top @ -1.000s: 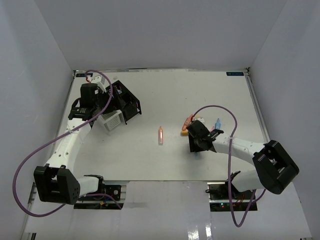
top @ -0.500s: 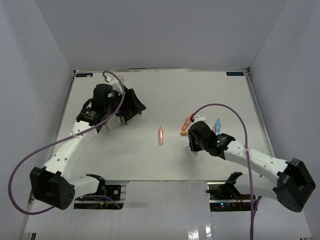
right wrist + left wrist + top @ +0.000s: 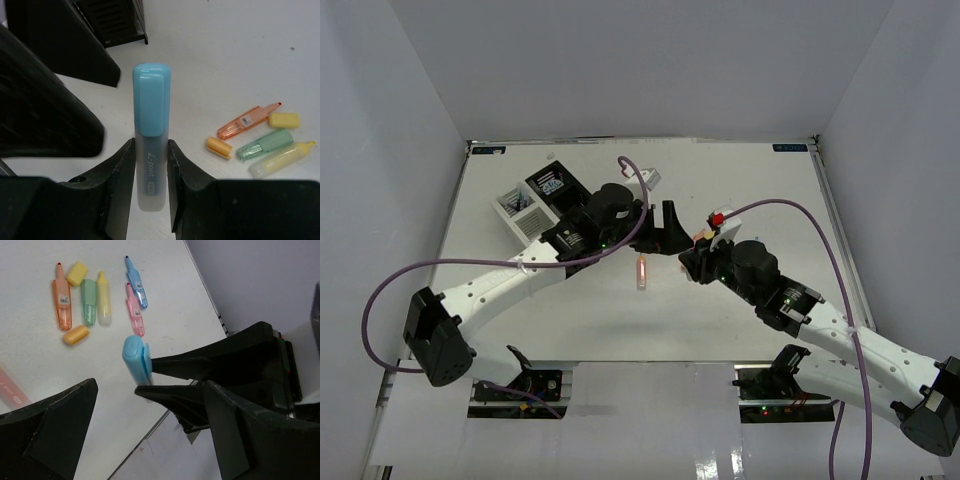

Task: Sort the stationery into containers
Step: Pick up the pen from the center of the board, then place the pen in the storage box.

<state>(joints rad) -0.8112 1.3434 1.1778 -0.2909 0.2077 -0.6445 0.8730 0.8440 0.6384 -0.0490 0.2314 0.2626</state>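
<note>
Blue highlighter [image 3: 151, 100], cap outward, sits clamped in the right gripper [image 3: 151, 150], whose two fingers pinch the frosted barrel just behind the cap and leave the capped end free. Facing it over the middle of the table [image 3: 770, 190], the left gripper [image 3: 151, 381] stands spread wide with nothing in it, one finger on either side of the offered marker and not touching it. The pose reads as a hand-over. The free end looks left bare so that the other arm can take hold, though whether that is the plan cannot be told from the scene alone. The likely reason lies at the far-left corner of the table, where the containers [image 3: 535, 195] stand as a cluster of black and white slatted boxes, close to the left arm's side and well apart from the right arm's base. On the surface just right of the middle lies the rest of the stationery: an uncapped orange highlighter [image 3: 61, 305] with a yellow cap [image 3: 77, 273] beside its tip, a green highlighter [image 3: 89, 302] and a yellow highlighter [image 3: 103, 300] touching side by side, an orange cap [image 3: 76, 335], then a slim blue marker [image 3: 136, 282] and a slim pink marker [image 3: 135, 310]. A pale red highlighter [image 3: 641, 271] lies alone near the middle, towards the near edge.
</note>
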